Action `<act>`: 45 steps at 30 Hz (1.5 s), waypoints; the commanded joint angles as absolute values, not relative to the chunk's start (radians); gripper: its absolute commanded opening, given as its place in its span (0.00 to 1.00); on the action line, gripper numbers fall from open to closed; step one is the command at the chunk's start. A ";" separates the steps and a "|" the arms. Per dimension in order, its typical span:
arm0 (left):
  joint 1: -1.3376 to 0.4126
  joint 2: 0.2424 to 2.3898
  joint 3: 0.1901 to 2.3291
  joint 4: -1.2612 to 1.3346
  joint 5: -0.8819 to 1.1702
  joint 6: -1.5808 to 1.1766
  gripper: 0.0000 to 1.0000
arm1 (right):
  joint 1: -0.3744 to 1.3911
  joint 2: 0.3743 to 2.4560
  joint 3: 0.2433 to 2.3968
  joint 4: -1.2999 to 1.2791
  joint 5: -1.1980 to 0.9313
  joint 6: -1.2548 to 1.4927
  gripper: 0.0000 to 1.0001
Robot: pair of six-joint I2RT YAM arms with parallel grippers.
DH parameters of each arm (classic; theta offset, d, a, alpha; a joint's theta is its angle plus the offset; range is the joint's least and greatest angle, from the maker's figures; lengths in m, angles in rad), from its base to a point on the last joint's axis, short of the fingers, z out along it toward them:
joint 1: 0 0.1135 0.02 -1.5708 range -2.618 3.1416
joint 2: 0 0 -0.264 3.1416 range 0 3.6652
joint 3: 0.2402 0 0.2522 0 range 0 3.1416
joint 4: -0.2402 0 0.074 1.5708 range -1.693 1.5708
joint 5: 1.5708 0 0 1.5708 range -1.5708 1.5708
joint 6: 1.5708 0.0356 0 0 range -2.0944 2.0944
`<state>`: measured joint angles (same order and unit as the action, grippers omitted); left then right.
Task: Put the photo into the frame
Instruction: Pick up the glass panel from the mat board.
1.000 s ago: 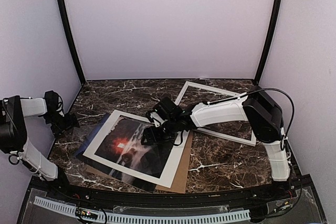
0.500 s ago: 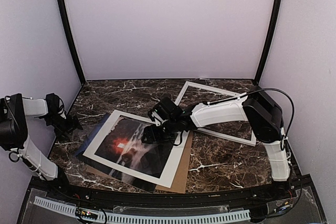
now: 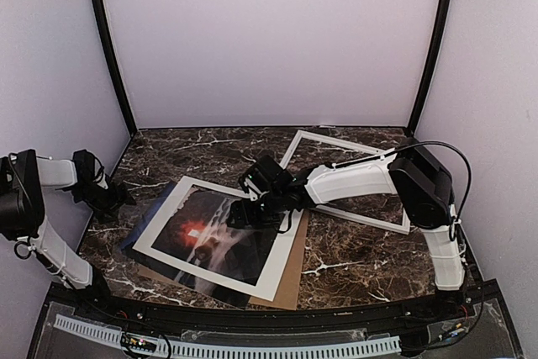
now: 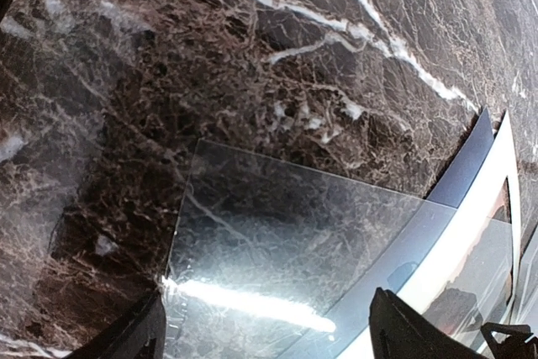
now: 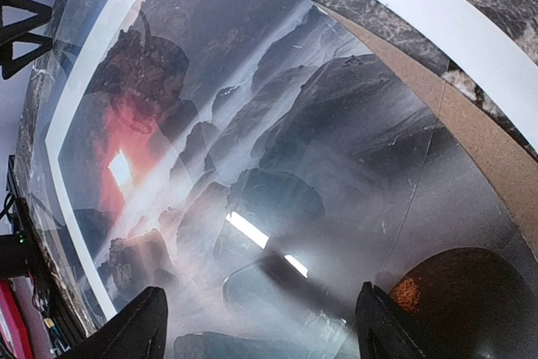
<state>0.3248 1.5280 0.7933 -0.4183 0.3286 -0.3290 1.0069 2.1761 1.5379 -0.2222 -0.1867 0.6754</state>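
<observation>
Lying lower left of centre under a white mat point(image 3: 160, 214), the glossy photo point(image 3: 214, 237) is judged light, floppy and slippery, best pinched at its exposed edge; left gripper point(image 4: 269, 334) and right gripper point(image 5: 262, 321) are seen spread wide, empty.

We see a polished, veined marble counter point(image 4: 252, 81) under a glossy, light-catching photo point(image 5: 252, 124). The brown cardboard sheet point(image 5: 471, 140) looks matt and grainy; the white mat point(image 3: 284, 251) looks like smooth paper.
</observation>
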 commanded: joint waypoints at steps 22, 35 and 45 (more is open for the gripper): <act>0.269 1.445 0.776 -0.437 0.315 -0.292 0.85 | 0.924 2.139 1.519 -0.224 -0.212 0.737 0.79; 0.267 1.446 0.788 -0.548 0.072 -0.246 0.92 | 0.925 2.167 1.525 -0.247 -0.320 0.747 0.84; 0.267 1.524 0.805 -0.566 0.144 -0.284 0.91 | 0.924 2.190 1.538 -0.253 -0.408 0.849 0.86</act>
<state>0.2680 1.4921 0.7979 -0.5285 0.1101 -0.2710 0.9218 2.1708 1.5311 -0.2176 -0.3611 0.7971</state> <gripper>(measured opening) 0.920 0.858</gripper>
